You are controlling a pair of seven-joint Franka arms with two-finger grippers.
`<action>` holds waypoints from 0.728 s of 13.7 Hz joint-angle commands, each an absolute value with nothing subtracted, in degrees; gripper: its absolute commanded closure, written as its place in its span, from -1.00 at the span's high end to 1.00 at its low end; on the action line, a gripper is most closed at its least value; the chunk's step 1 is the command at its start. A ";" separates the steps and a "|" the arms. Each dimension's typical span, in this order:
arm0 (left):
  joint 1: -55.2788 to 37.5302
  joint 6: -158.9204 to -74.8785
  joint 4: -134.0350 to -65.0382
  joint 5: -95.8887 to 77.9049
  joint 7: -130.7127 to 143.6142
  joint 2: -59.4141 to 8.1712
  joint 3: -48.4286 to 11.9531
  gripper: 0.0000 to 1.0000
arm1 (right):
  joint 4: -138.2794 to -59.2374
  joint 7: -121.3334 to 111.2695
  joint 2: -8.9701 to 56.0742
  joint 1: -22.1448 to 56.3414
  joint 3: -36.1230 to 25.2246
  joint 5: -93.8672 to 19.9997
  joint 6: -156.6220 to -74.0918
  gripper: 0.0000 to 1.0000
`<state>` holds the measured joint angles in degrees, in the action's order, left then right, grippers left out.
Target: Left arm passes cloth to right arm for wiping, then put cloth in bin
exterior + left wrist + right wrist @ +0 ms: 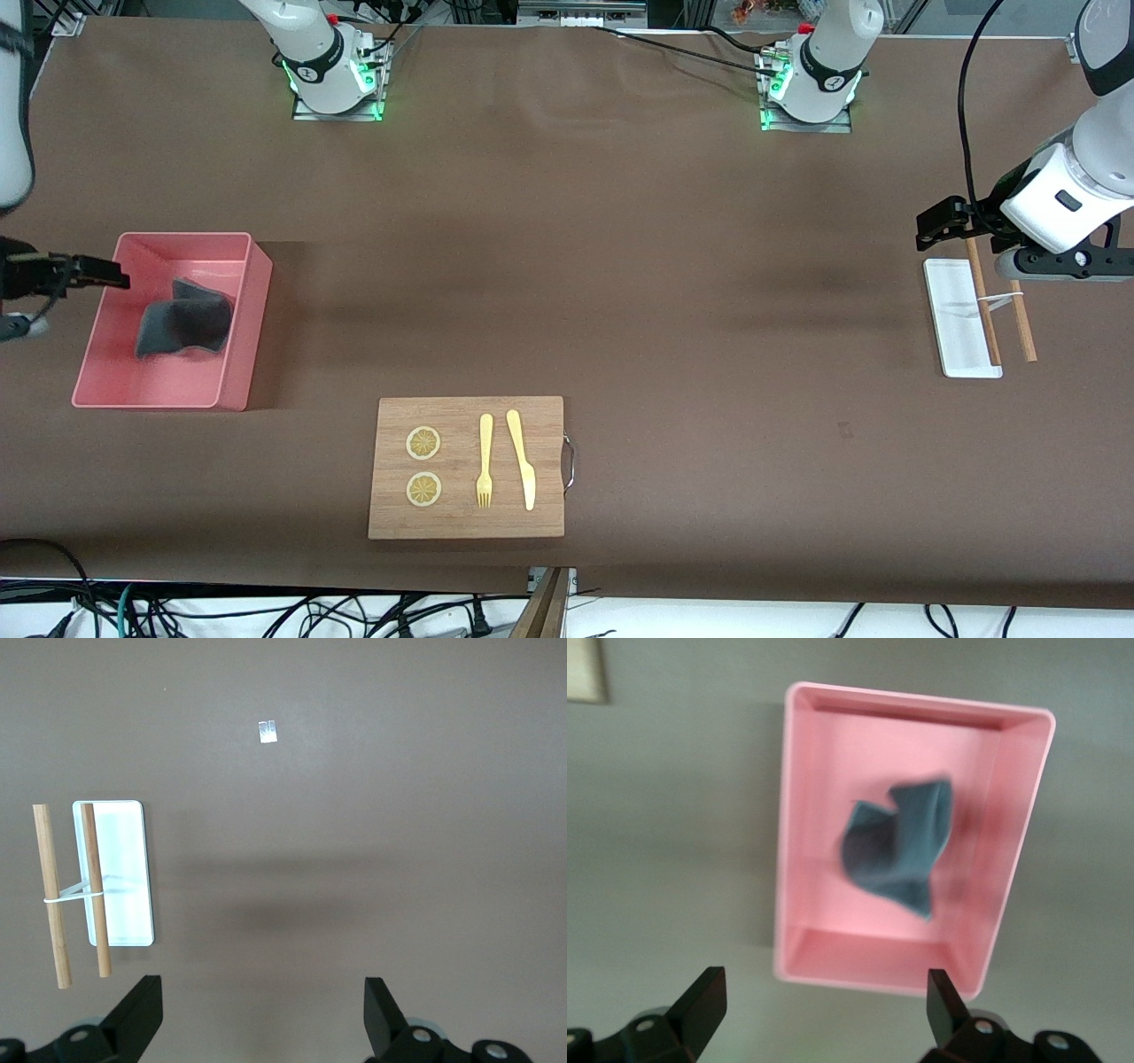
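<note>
- The cloth is dropping crumpled into the pink bin, dark grey against the pink floor, and nothing is gripping it.
- The bin is sitting toward the right arm's end of the table, farther from the front camera than the wooden board.
- The right gripper is hanging in the air over the bin's outer rim, at the edge nearest that end of the table.
- Seen through the right wrist camera, the right gripper is standing with its fingers spread wide and nothing between them, with the cloth well apart from them, dropping into the bin.
- The left gripper is waiting over the left arm's end of the table, high above the small white tray.
- Its fingers are spread apart too, gripping nothing.
- Two wooden sticks, tied together with a white band, are resting across the tray, one on it and one just beside it.
- On the board, two lemon slices, a yellow fork and a yellow knife are lying side by side.
</note>
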<state>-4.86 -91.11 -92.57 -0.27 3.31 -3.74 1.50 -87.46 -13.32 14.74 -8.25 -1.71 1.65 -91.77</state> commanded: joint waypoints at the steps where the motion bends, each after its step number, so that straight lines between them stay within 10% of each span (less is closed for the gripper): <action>1: -5.01 -89.47 -90.62 0.88 3.34 -4.48 1.58 1.00 | -88.24 -3.27 9.25 -8.35 2.35 0.97 -88.43 1.00; 10: -5.01 -89.47 -90.62 0.88 3.43 -4.48 1.58 1.00 | -88.33 -3.43 -0.17 -8.35 6.15 2.99 -86.15 1.00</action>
<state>-4.84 -91.00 -92.55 -0.27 3.31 -3.74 1.51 -87.42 -3.87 1.26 -8.07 5.86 2.11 -87.88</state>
